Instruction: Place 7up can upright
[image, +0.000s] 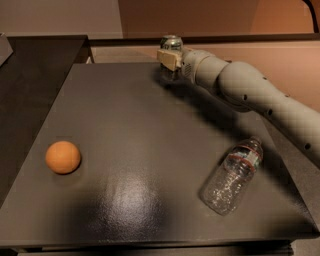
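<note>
Camera view showed me the end effector (169, 59) at the far edge of the counter (125, 115), a little right of the middle, on the grey arm (250, 92) that stretched in from the right side. The 7up can (171, 42) stood in it, upright as far as I could judge. Its shiny round top showed above the cream-coloured part of the end effector, and its lower body was dim in the shadow beneath. I could not make out whether the base met the counter, nor could I tell whether the end effector was clamped on the can or merely slack around it. An orange (63, 157) sat near the left edge and a plastic bottle (232, 175) lay on its side toward the right front, both well apart from the can. I judged this to be the setting-down step, late in the task. The next move called for the base to be flat on the counter, then a gentle release and a clean retreat without nudging the can, since it stood so near the far edge.
</note>
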